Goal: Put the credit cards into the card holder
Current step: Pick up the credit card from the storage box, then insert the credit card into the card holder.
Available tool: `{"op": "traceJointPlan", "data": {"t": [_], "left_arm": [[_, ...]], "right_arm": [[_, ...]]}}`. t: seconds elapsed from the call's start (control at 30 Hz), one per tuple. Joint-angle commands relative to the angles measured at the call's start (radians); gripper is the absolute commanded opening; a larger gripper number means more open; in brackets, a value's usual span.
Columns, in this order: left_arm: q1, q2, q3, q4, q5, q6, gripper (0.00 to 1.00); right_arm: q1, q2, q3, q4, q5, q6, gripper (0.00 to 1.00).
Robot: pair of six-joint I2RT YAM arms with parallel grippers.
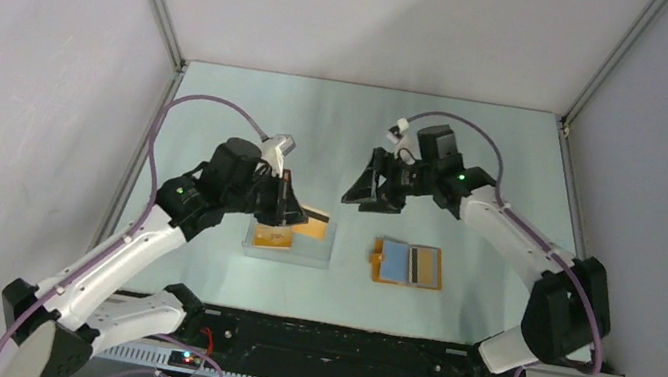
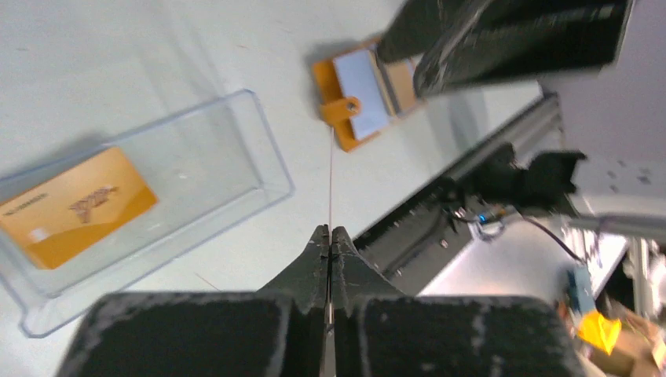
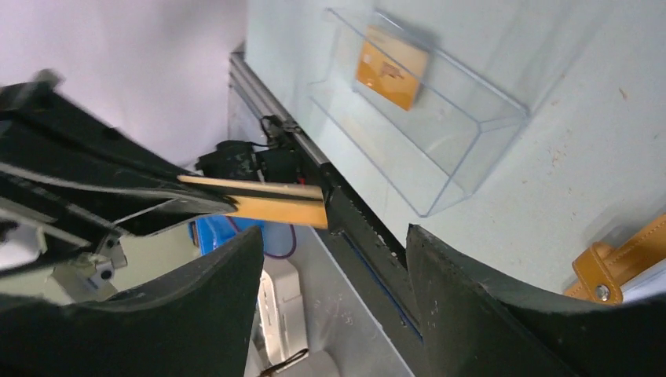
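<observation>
Item 1: my left claw (image 1: 287,203). Its jaws are pressing together on a card (image 1: 314,223), pinching it by one end. The card is sticking out past the fingertips toward my right claw (image 1: 377,195), clear of the table (image 1: 474,170). My left wrist camera is seeing it edge-on, as a thin line (image 2: 331,181) running out from the tips (image 2: 330,232). A dark stripe is showing along one face.

Item 2: my right claw. Its jaws are standing spread and gripping nothing (image 3: 334,236). It is hanging just beyond the free end of the held card (image 3: 275,203), facing my left claw (image 3: 118,196).

Item 3: a second card (image 1: 274,237). It is lying flat inside a clear box (image 1: 287,254), directly below my left claw, printed face up (image 2: 75,208).

Item 4: the box (image 2: 267,157). It is sitting on the table, below my left claw and apart from the holder (image 1: 409,264).

Item 5: the holder. It is lying open on the table, blue-grey pockets up, below my right claw and on its near side. A card is showing in it (image 2: 357,98).
</observation>
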Motion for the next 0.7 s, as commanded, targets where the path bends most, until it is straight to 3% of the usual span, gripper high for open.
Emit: {"op": "traceJointPlan", "data": {"t": [0.0,0.27,0.5,0.67], "left_arm": [[-0.010,-0.031,0.019,-0.097,0.266,0.105,0.00],[-0.112,-0.070,0.004,-0.096,0.499,0.141,0.00],[-0.182,-0.066,0.041,-0.094,0.585,0.154,0.00],[-0.205,-0.065,0.050,-0.094,0.579,0.149,0.00]], "right_arm": [[-0.044,-0.106,0.033,-0.051,-0.178,-0.162,0.70],[0.044,-0.139,0.029,-0.280,-0.421,-0.471,0.56],[0.201,-0.150,-0.006,-0.242,-0.569,-0.453,0.44],[0.294,-0.158,-0.007,-0.219,-0.578,-0.415,0.37]]}}
